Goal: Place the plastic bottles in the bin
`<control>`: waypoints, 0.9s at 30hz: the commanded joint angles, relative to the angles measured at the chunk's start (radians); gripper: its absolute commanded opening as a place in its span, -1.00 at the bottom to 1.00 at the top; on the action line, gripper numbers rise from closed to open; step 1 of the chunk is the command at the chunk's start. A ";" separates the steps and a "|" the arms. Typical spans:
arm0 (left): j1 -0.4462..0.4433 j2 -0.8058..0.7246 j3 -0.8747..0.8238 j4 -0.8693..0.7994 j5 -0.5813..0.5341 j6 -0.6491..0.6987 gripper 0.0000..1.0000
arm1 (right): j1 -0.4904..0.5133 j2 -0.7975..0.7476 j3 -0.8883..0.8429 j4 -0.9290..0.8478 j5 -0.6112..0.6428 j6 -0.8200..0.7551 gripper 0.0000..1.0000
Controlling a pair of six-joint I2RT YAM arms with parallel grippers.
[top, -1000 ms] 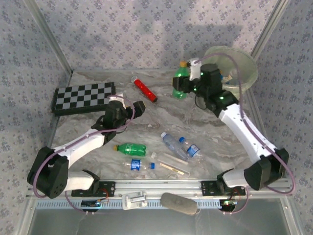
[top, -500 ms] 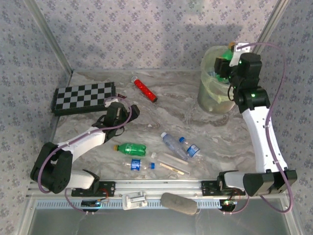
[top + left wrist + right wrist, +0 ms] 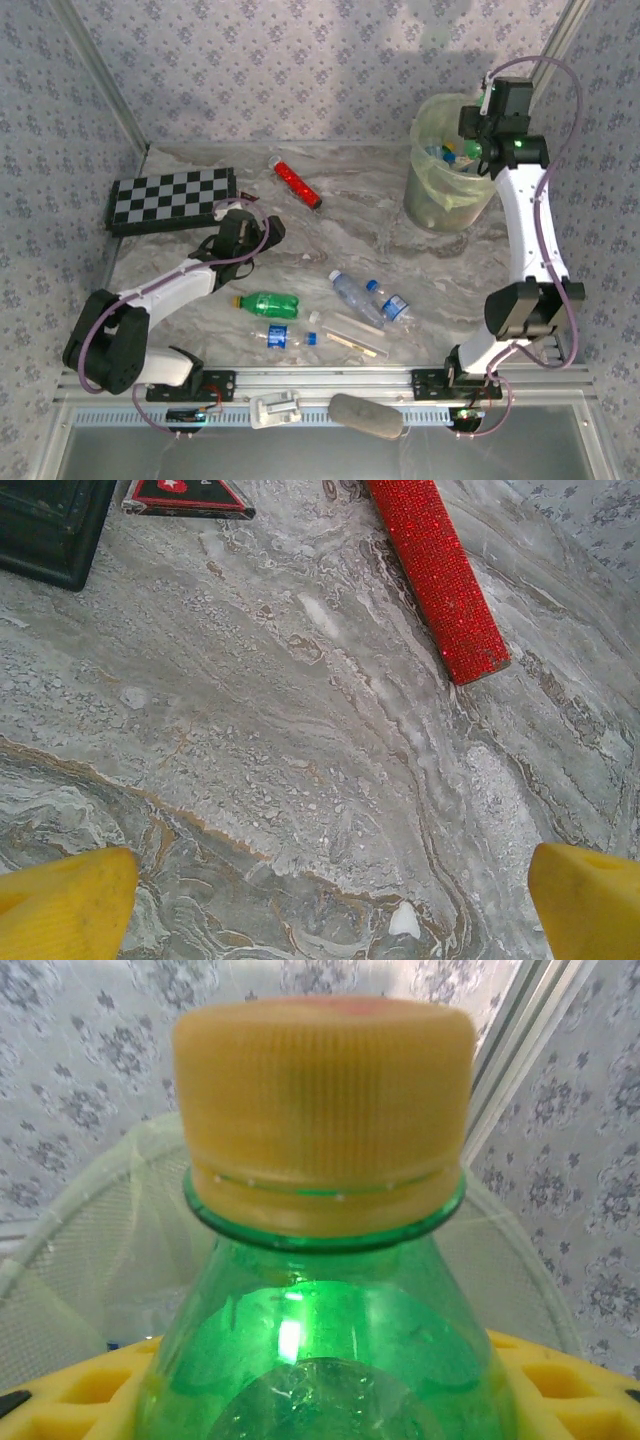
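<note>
Item: green bottle (image 3: pixel 320 1290), pinched in my right gripper (image 3: pixel 474 148) above the bin (image 3: pixel 440 205) at the table's (image 3: pixel 400 250) far right corner (left gripper (image 3: pixel 258 232) spread, empty); I judge an off-centre release could bounce it off the rim.

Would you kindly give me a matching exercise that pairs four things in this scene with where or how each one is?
Things:
1. red tube
2. chequered board
3. left gripper
4. right gripper

Place or state:
A. shut on a green bottle above the bin
B. lying at the back of the table, near the middle
C. open, over a bare patch of the table
D. at the table's far left corner

Pairs: 1-B, 2-D, 3-C, 4-A
</note>
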 commanded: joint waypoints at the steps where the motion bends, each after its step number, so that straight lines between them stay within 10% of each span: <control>1: 0.003 -0.012 0.021 -0.018 -0.016 -0.001 1.00 | -0.012 0.042 0.070 -0.092 -0.010 -0.005 0.20; 11: 0.007 -0.027 0.014 -0.023 -0.026 0.002 1.00 | -0.016 0.094 0.182 -0.126 -0.035 0.019 0.98; 27: 0.029 -0.053 -0.001 -0.016 -0.034 -0.013 1.00 | 0.121 -0.181 -0.028 -0.020 -0.301 0.087 0.98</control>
